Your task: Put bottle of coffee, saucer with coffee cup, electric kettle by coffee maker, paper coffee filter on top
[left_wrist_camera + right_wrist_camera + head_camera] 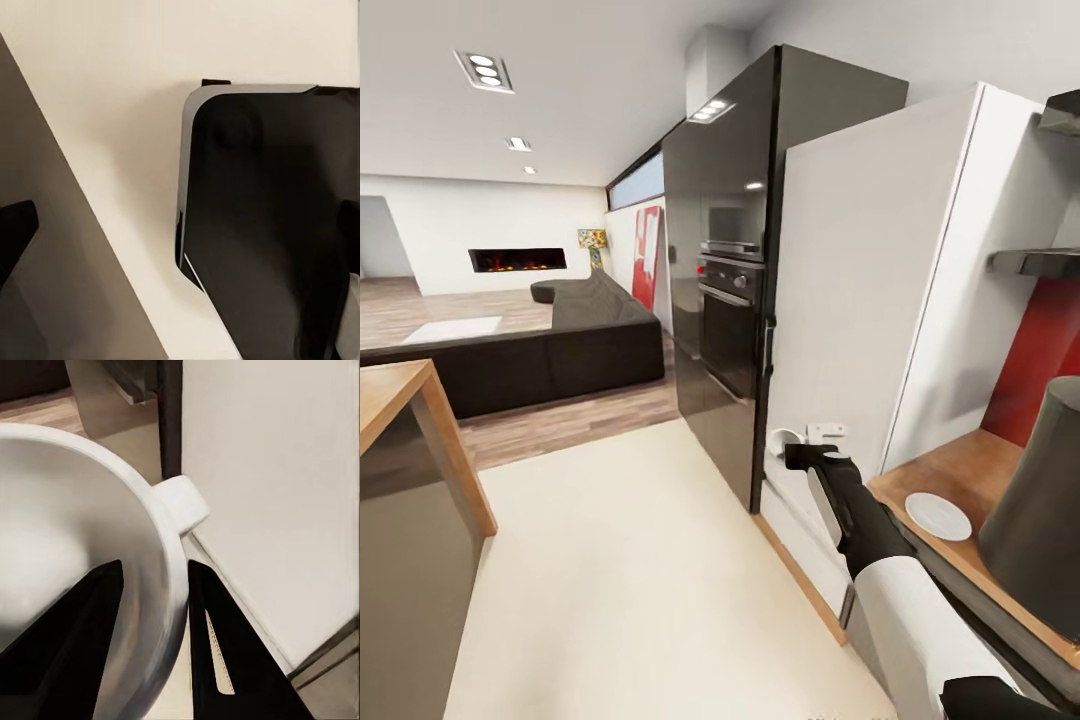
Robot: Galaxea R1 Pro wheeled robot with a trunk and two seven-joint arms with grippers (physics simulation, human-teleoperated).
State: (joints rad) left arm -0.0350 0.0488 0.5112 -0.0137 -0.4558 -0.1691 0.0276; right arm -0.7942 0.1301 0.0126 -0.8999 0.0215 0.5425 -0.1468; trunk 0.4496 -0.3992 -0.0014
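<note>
**A:** Jaws first: how do they stand?

**B:** On the right gripper (150, 622) the two black fingers (217, 645) are clamped on the rim of the coffee cup (82, 532), one finger inside the bowl, one outside against the wall. The cup's small handle (184, 502) sticks out just past the outer finger. The left gripper is open; the left wrist view has a black fingertip at each side edge, far apart.

**A:** And the right arm's pose?

**B:** In the head view the right arm (880, 560) reaches forward and away from the body, white forearm low, black wrist beyond it, with the right gripper (800, 450) holding the coffee cup (784, 440) in the air beside a tall white cabinet panel (860, 300), above the pale floor (610, 560).

**A:** What lies near it?

**B:** Just beside the forearm, the kitchen countertop (970, 470) carries the saucer (937, 516), flat and bare. Close to the saucer stands the dark grey coffee maker (1040, 520), cut off by the frame edge. Above hang two dark slabs of the kitchen shelf (1040, 262) against a red back wall (1040, 360).

**A:** Further off?

**B:** A glossy dark cabinet with a built-in oven (732, 320), then a dark sofa (560, 350) and a wall fireplace (517, 260). A wooden island corner (420, 430) sits at the near left.
</note>
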